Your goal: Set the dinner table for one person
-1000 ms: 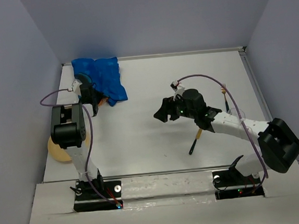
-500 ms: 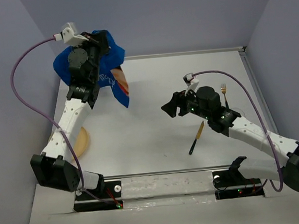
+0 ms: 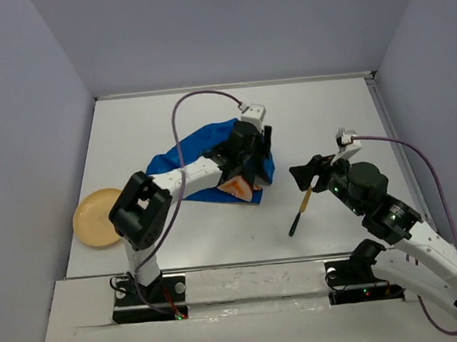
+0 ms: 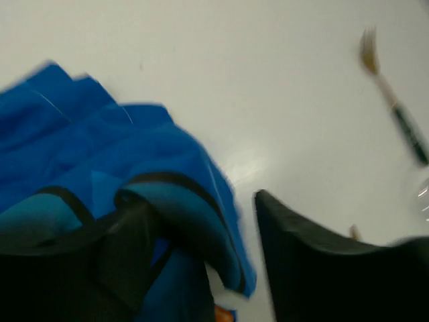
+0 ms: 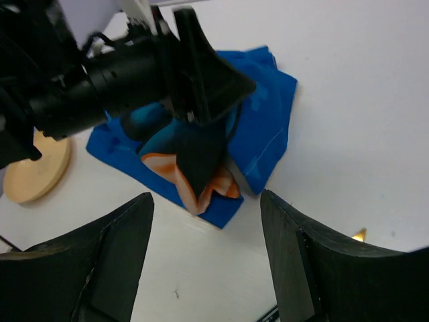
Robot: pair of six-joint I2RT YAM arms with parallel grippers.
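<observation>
A: Where to look for the left fingers [image 4: 315, 268]?
B: Over the middle of the white surface [image 3: 328, 114], parted, both of them bare above the crumpled blue placemat [image 5: 265, 134], orange underside turned up at the near edge.
A: And the right fingers [image 5: 100, 268]?
B: Spread wide on nothing, poised just right of the placemat, near the upper end of a gold-and-black utensil [image 3: 299, 213] lying on the surface.
A: Anything else worth noting?
B: A tan round plate [image 3: 96, 218] at the left edge, well apart from the cloth; a gold-tined fork [image 4: 404, 122] with a dark handle, glimpsed blurred from the left wrist, beyond the placemat.
A: And the surface itself?
B: Broad, flat, rimmed in thin metal, under everything pictured.
</observation>
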